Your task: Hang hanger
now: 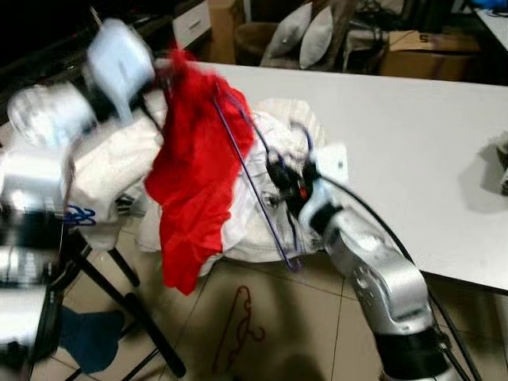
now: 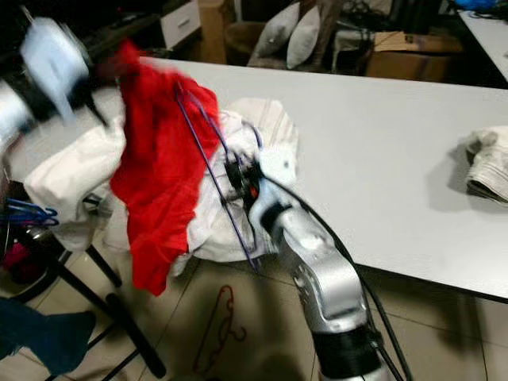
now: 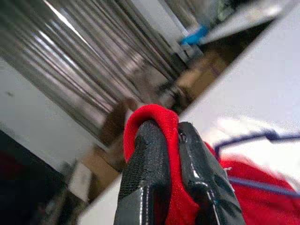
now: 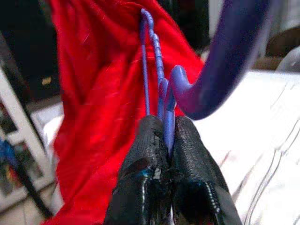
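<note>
Left eye view, centre: right gripper clamped on the purple hanger near its hook, holding the frame steady and tilted. Upper left of the frame: left gripper pinched shut on the red garment, lifting the cloth, apparently to draw it over the hanger's shoulder. Behind, white laundry heaped at the table edge. Lower centre, a spare red hanger lying on the floor.

Left claw raised, clamped – right claw pinched tight.
</note>
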Tool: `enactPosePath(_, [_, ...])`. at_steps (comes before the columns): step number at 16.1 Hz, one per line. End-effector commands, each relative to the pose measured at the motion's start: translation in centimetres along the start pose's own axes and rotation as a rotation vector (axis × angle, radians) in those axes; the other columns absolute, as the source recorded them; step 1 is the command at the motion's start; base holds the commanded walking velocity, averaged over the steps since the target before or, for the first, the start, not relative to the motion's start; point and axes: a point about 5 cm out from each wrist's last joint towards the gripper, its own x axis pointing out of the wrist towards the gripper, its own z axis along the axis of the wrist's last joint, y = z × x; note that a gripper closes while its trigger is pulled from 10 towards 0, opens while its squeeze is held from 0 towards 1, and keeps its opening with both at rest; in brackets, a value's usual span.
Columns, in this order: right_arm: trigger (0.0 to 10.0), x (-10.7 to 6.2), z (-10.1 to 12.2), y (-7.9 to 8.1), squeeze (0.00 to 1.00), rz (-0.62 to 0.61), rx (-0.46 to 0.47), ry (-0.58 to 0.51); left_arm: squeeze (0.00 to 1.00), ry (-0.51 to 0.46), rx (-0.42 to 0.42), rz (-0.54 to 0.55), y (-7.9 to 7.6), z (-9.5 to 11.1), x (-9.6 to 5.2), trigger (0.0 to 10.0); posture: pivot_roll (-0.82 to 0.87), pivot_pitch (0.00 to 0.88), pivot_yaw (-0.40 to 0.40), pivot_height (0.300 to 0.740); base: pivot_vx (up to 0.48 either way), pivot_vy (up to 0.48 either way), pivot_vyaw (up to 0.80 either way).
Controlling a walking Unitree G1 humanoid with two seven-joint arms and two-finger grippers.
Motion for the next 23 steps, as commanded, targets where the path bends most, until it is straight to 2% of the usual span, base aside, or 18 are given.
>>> enactPosePath(1, [10.0,0.3,1.0,-0.5,0.00,-0.041,-0.005,-0.060,0.00,-0.028,-0.012,0.057,1.3,0.4,-0.3,10.0,0.15,0.010,0.110,0.740,0.000,0.000,0.00])
enactPosePath(3, [10.0,0.4,2.1,-1.1,0.00,-0.108,0.028,-0.139,0.00,-0.017,-0.014,0.081,2.4,0.5,-0.3,10.0,0.14,0.015,0.124,0.740,0.000,0.000,0.00])
enactPosePath(4, [10.0,-0.1,2.7,-1.8,0.00,-0.167,0.037,-0.194,0.00,0.030,0.014,0.085,2.9,-0.4,-0.7,10.0,0.14,0.018,0.131,0.740,0.000,0.000,0.00])
enactPosePath(5, [10.0,-1.0,2.6,-2.3,0.00,-0.190,0.043,-0.211,0.00,0.071,0.016,0.076,2.8,-1.5,-1.0,10.0,0.14,0.020,0.132,0.740,0.000,0.000,0.00])
enactPosePath(8, [10.0,-2.4,2.0,-2.6,0.00,-0.185,0.038,-0.199,0.00,0.107,0.010,0.039,2.2,-2.6,-1.4,10.0,0.14,0.026,0.135,0.740,0.000,0.000,0.00])
enactPosePath(10, [10.0,-3.4,1.5,-2.7,0.00,-0.153,0.020,-0.173,0.00,0.116,-0.035,-0.113,0.6,-3.2,-1.9,10.0,0.14,0.028,0.138,0.740,0.000,0.000,0.00])
enactPosePath(11, [10.0,-3.5,1.4,-2.6,0.00,-0.145,0.014,-0.171,0.00,0.123,-0.044,-0.148,0.2,-3.4,-1.9,10.0,0.14,0.028,0.138,0.740,0.000,0.000,0.00])
enactPosePath(12, [10.0,-4.0,1.5,-2.4,0.00,-0.115,0.002,-0.167,0.00,0.173,-0.083,-0.317,-2.0,-4.3,-2.7,10.0,0.14,0.029,0.138,0.740,0.000,0.000,0.00])
enactPosePath(13, [10.0,-4.0,1.5,-2.4,0.00,-0.110,0.001,-0.167,0.00,0.187,-0.092,-0.339,-2.4,-4.5,-2.9,10.0,0.14,0.029,0.138,0.740,0.000,0.000,0.00])
enactPosePath(15, [10.0,-4.3,1.2,-2.2,0.00,-0.090,-0.010,-0.154,0.00,0.219,-0.132,-0.421,-5.5,-5.7,-3.6,10.0,0.15,0.033,0.142,0.740,0.000,0.000,0.00])
enactPosePath(17, [10.0,-4.4,1.1,-2.0,0.00,-0.082,-0.013,-0.146,0.00,0.237,-0.126,-0.456,-6.9,-6.1,-3.8,10.0,0.15,0.031,0.143,0.740,0.000,0.000,0.00])
enactPosePath(18, [10.0,-4.6,0.8,-1.9,0.00,-0.078,-0.017,-0.129,0.00,0.276,-0.113,-0.477,-8.1,-6.5,-4.0,10.0,0.15,0.026,0.142,0.740,0.000,0.000,0.00])
enactPosePath(19, [10.0,-4.8,0.6,-2.0,0.00,-0.085,-0.022,-0.115,1.00,0.307,-0.113,-0.458,-8.3,-6.7,-4.1,10.0,0.14,0.026,0.144,0.740,0.000,0.000,0.00])
enactPosePath(21, [10.0,-5.1,0.3,-2.1,0.00,-0.099,-0.026,-0.105,1.00,0.268,-0.176,-0.427,-8.0,-5.9,-4.0,10.0,0.14,0.024,0.146,0.740,0.000,0.000,0.00])
enactPosePath(23, [10.0,-5.4,0.1,-2.1,0.00,-0.116,-0.021,-0.100,1.00,0.199,-0.250,-0.452,-8.1,-4.5,-4.2,10.0,0.13,0.010,0.147,0.740,0.000,0.000,0.00])
